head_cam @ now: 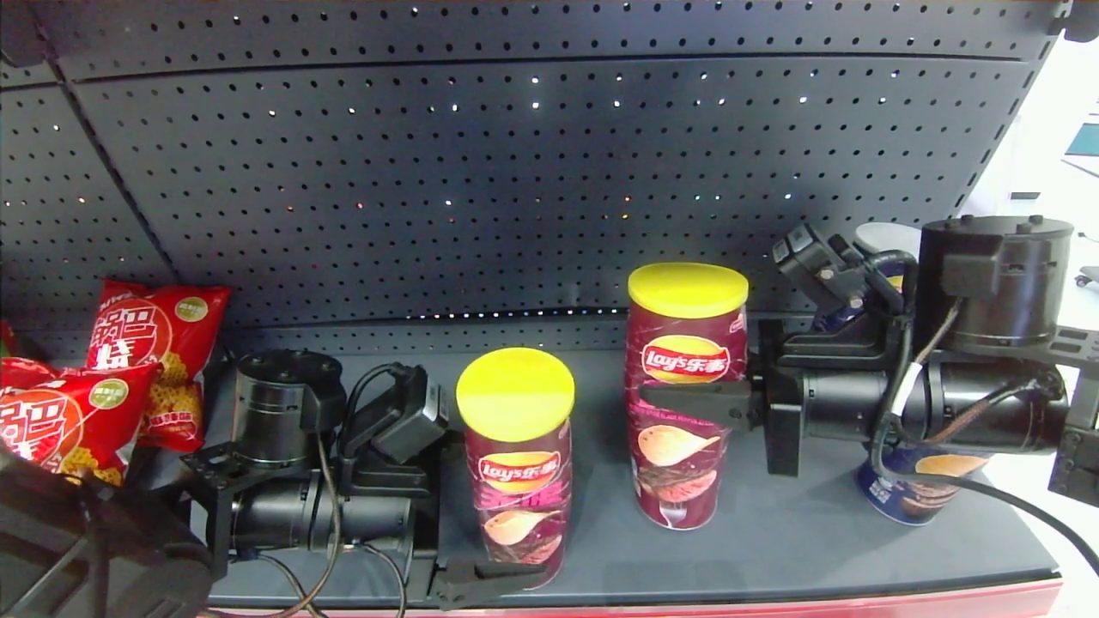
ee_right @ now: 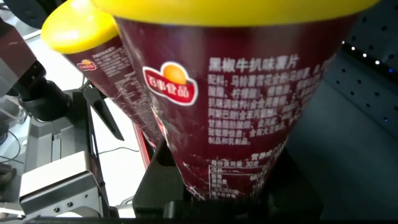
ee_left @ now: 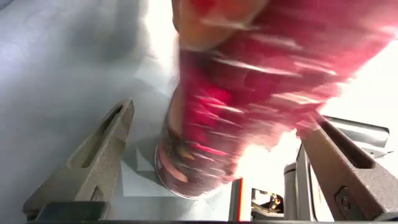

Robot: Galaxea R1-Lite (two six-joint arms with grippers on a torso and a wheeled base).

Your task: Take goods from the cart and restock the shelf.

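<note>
Two maroon chip cans with yellow lids stand on the grey shelf (head_cam: 773,549). My left gripper (head_cam: 515,554) is open around the shorter front can (head_cam: 518,463). In the left wrist view that can (ee_left: 242,93) sits between the spread fingers (ee_left: 93,165) with a gap on each side. My right gripper (head_cam: 665,396) is shut on the taller can (head_cam: 687,378), one finger lying across its front. The right wrist view has this can (ee_right: 236,93) close up in the gripper (ee_right: 224,196), with the shorter can (ee_right: 87,37) behind it.
Red snack bags (head_cam: 129,378) lean at the shelf's left end. A blue can (head_cam: 919,493) stands behind my right arm at the right end. The perforated back panel (head_cam: 515,172) rises behind, and the shelf's red front edge (head_cam: 859,605) runs below.
</note>
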